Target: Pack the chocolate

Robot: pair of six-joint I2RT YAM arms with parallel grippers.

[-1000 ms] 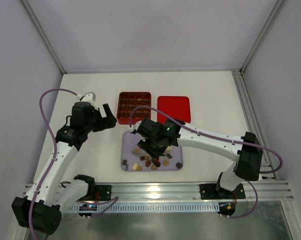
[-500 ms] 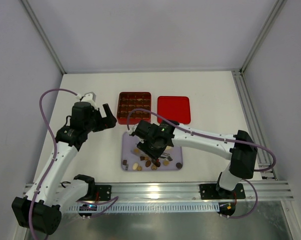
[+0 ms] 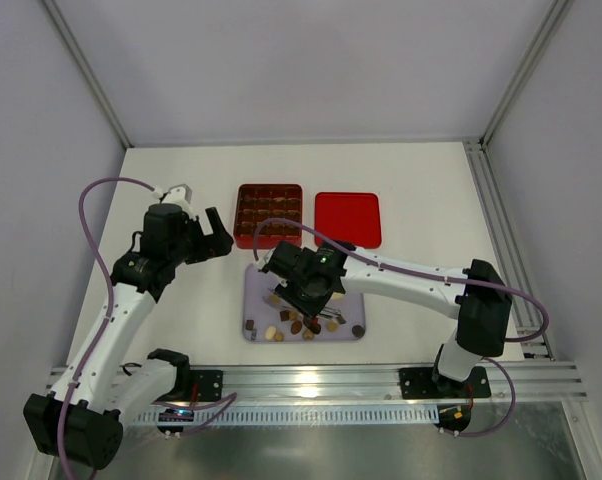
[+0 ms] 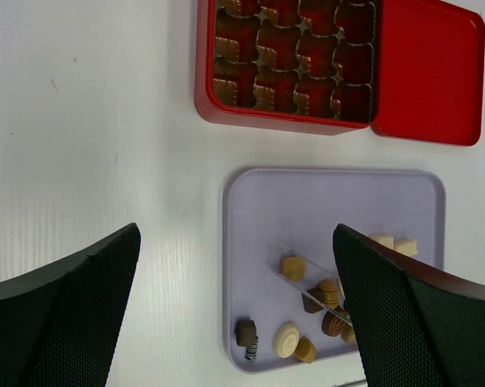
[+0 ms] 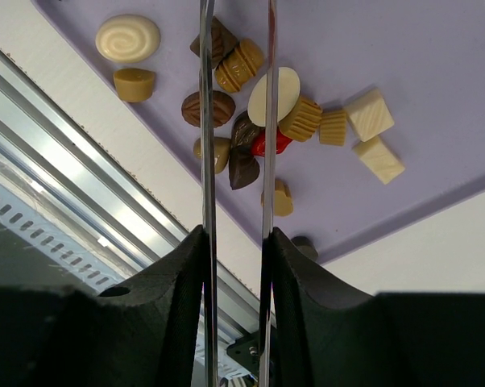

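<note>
Top external view gives me the layout. The chocolate lies loose on the lilac tray near the front of the counter. The red box sits just behind the tray, with its lid beside it. My right gripper is low over the heap. My left gripper hangs released beside the box, touching nothing. From up here the right arm covers the pieces beneath it, so I can't see which one it is after.

Left wrist view shows the left gripper spread wide above bare counter and the tray corner. The cells of the box in view seem to be empty. I can't be sure of the rest, and the far rows are cut off. The right arm's thin blades slant in beside one tan chocolate.

Right wrist view has the right gripper blades a narrow gap apart, straddling crowded chocolate: ridged tan, dark brown and a cream oval. The blade tips run off the top edge, so I cannot tell whether they pinch anything.

My judgement is to single out one piece and centre it between the blades. I would close gently and lift straight up so the neighbours aren't dragged along. A piece at the cluster's edge looks the safer pick.
</note>
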